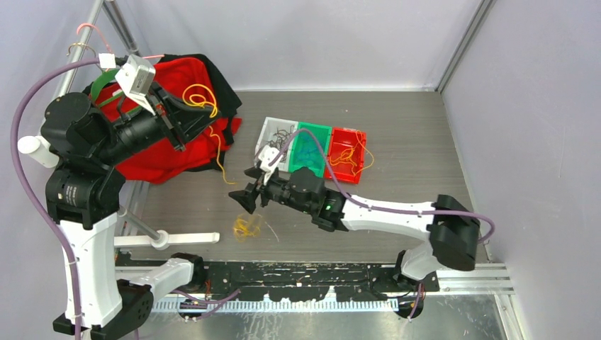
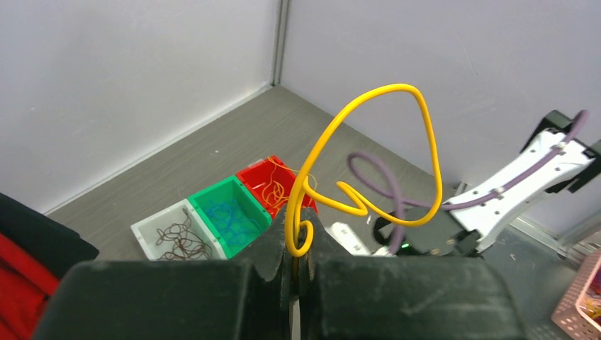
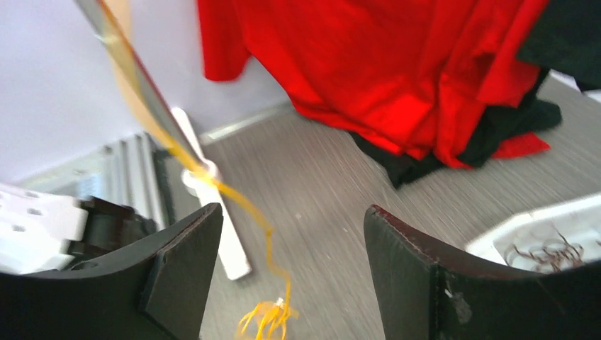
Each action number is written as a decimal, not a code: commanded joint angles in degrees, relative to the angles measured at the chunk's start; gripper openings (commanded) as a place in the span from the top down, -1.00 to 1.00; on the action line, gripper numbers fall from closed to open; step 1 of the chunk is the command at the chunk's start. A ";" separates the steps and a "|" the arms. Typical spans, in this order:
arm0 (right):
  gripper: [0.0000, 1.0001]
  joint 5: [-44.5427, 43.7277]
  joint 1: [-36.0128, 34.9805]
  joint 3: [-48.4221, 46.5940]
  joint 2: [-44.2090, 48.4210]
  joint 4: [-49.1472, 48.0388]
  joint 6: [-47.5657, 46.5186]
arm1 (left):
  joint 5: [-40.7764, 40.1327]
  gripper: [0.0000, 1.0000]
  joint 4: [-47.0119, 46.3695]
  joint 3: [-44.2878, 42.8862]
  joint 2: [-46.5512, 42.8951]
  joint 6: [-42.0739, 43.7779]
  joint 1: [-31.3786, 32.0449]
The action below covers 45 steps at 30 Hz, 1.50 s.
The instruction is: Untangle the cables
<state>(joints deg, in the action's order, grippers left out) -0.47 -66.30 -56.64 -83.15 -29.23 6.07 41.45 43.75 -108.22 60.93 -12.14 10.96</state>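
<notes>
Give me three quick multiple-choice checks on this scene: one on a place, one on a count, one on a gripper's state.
1. Where is the yellow tangle?
A. on the table beside the right gripper
B. clamped in the right gripper
C. on the floor

2. How many bins stand in the row?
A. two
B. three
C. four

3. The left gripper is:
A. open and empty
B. shut on nothing
C. shut on a yellow cable

Answers: 1 A, the top view shows it on the table near the open gripper; 2 B, white, green and red sit side by side; 3 C, its wrist view shows it pinching the cable.
</notes>
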 commanded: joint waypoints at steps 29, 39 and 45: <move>0.23 -10.02 1.26 21.54 -20.13 -24.64 10.21 | -1.90 1.00 -15.68 -22.39 1.20 -5.25 -0.15; 0.10 -12.26 1.26 31.50 -16.64 -33.28 14.58 | -5.58 1.00 -22.87 -22.52 -0.71 -4.10 -0.22; -0.41 -9.82 1.26 28.93 -0.62 -21.31 12.98 | -1.83 1.00 -20.73 -9.66 -3.31 -7.42 -0.26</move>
<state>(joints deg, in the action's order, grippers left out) -11.20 -65.12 -24.18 -94.39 -53.45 19.86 37.91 21.74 -125.71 57.25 -17.34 10.96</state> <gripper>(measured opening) 0.669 0.012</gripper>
